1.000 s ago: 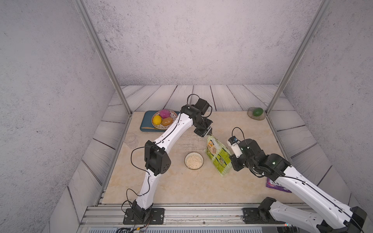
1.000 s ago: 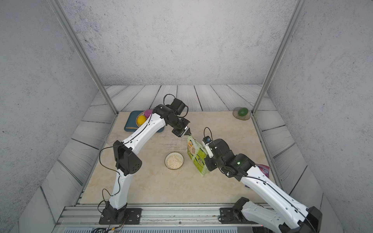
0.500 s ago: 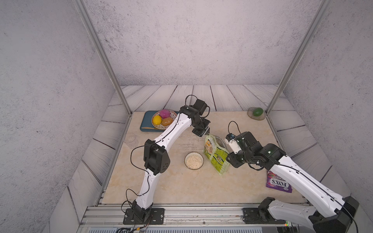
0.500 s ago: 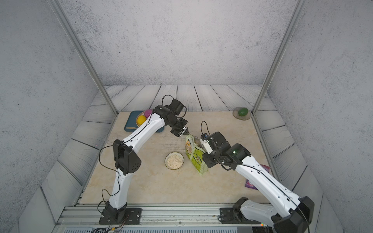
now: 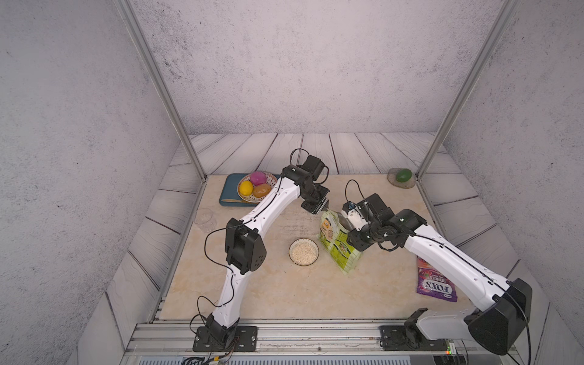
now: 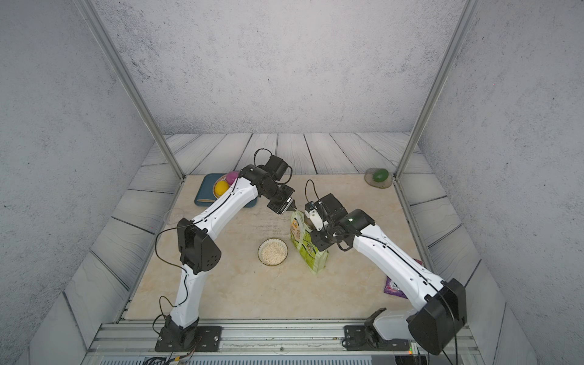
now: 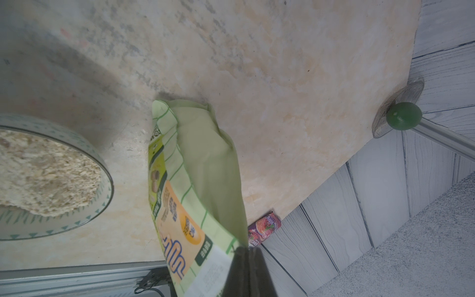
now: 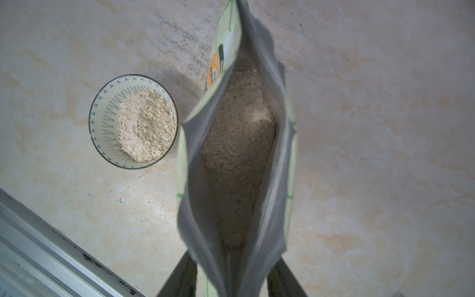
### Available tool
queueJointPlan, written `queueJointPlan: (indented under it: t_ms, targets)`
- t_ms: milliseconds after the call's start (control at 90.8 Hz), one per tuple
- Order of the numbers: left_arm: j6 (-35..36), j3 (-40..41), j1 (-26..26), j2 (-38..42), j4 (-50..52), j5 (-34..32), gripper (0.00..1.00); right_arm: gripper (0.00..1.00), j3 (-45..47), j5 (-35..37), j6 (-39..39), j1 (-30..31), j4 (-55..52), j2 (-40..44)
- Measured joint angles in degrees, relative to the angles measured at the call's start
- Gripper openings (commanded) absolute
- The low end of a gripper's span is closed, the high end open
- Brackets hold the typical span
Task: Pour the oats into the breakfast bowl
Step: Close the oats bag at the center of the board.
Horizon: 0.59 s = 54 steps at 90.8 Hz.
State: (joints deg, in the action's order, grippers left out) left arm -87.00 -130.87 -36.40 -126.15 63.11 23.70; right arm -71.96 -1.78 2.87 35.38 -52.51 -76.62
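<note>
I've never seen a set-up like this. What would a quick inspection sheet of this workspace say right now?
Surface: beige marble-look table; a few stray flakes beside the bowl.
Job's things: breakfast bowl holds oats; green pouch stands beside it, mouth open, more oats inside.
Clutter: FOX'S bag; fruit dish on blue tray; green fruit in far corner; clear glass.
Grippers: left tool pinches the pouch's top corner; right tool straddles the mouth's other end, grip unclear.
Cables: black loops along both arms.
Surroundings: grey walls, metal posts, front rail.
</note>
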Motion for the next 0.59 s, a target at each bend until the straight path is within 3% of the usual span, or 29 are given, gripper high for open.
queueJointPlan:
  t_ms: [33, 132, 308, 429, 495, 594]
  targets:
    - [0.0, 0.0, 0.0, 0.0, 0.0, -0.1, 0.00, 0.00, -0.2, -0.3, -0.4, 0.0, 0.0, -0.2]
    - [0.5, 0.0, 0.0, 0.1, 0.0, -0.4, 0.00, 0.00, -1.5, 0.0, -0.7, 0.0, -1.0, -0.7]
    - [4.9, -1.6, 0.2, 0.4, 1.4, -3.5, 0.56, 0.00, -1.9, 0.6, 1.1, -0.3, -3.0, -0.5]
    - [10.1, -2.3, 1.2, 2.9, 3.0, -6.3, 0.72, 0.00, -1.8, 0.4, 3.0, -0.3, -4.5, 0.6]
    - [13.7, -1.3, 1.7, 5.3, 3.3, -7.7, 0.76, 0.00, -1.3, 0.1, 4.1, -0.3, -5.1, 1.5]
    - [18.9, 3.7, 2.3, 11.0, 3.0, -9.7, 0.80, 0.20, -0.1, -0.2, 5.3, -0.3, -5.6, 2.7]
